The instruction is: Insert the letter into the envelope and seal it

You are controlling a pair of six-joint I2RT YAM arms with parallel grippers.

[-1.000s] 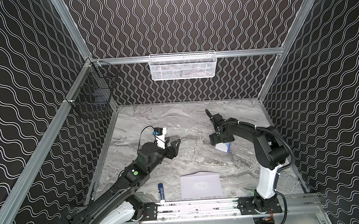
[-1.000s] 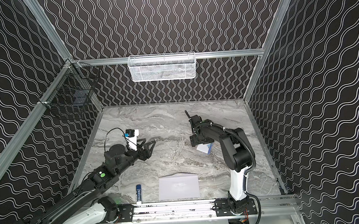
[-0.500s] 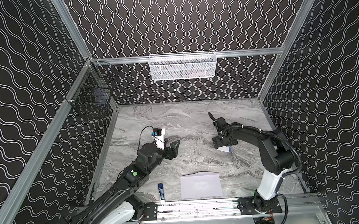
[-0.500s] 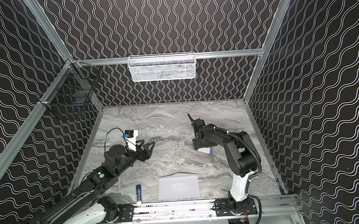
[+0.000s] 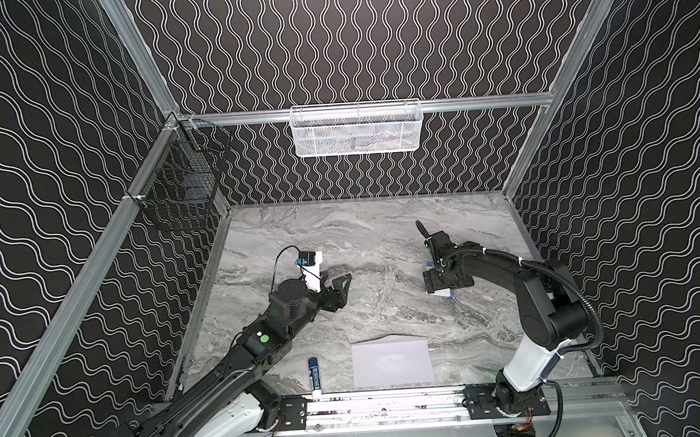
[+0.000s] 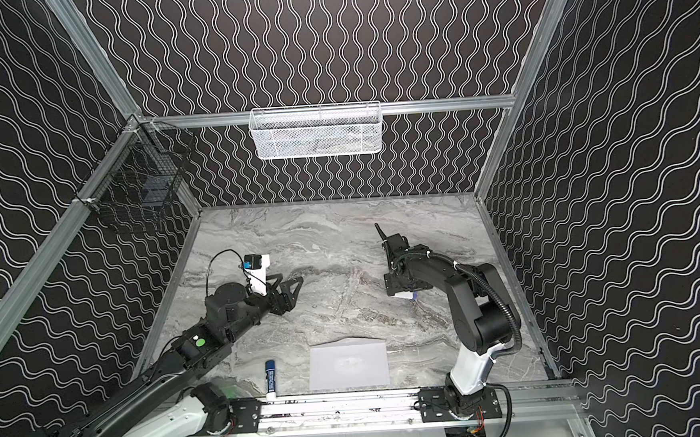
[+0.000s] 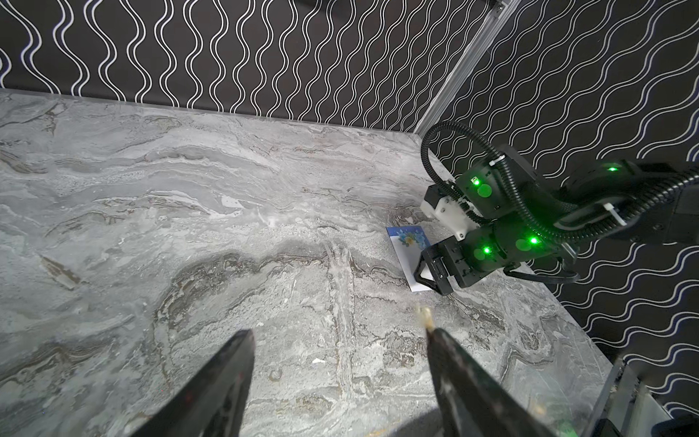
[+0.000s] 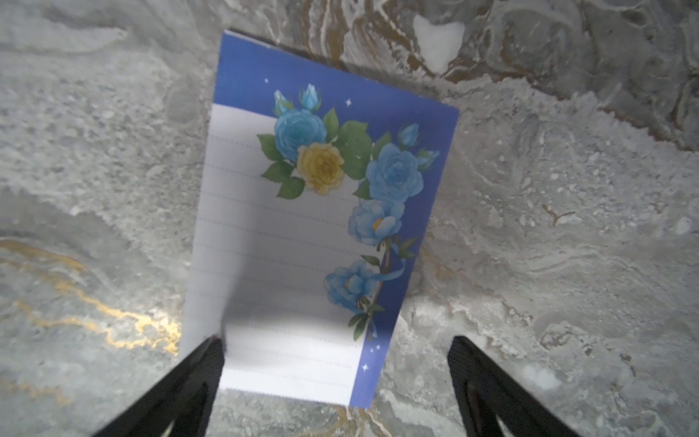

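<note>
Top views: a grey marble-pattern table [image 5: 383, 242] in a booth with black walls and white wavy lines. A plain pale grey-lavender paper envelope [image 5: 391, 362] lies flat at the near edge, centre; I can't make out the flap. Just left of it, not touching, a blue glue stick [image 5: 314, 377] with a white end lies on its side, its label print too small to read. The white paper letter [image 5: 442, 292], with a blue border and flower print, sits on the right half of the table, well apart from the envelope. It is mostly hidden under the right gripper [image 5: 434, 283], which is low over it. The left gripper [image 5: 339, 279] hangs over bare table left of centre, jaws apart and empty. A white mesh basket [image 5: 357, 129] hangs on the back rail and a black wire basket [image 5: 180, 192] on the left rail.

Left wrist view: the left gripper's fingers [image 7: 227, 378] are spread wide over bare marble. Across the table the letter lies flat with its flower corner showing. The right gripper is at the opposite end, and green lights show on that arm.

Right wrist view: the letter fills the middle, flat on the table. It has blank ruled lines, a blue border, and blue and yellow roses with green leaves. The right gripper is released, jaws wide. One finger [image 8: 204, 363] is at the white long edge, and I can't tell if it touches. The other finger is on the blue-border side, clear of the paper.
</note>
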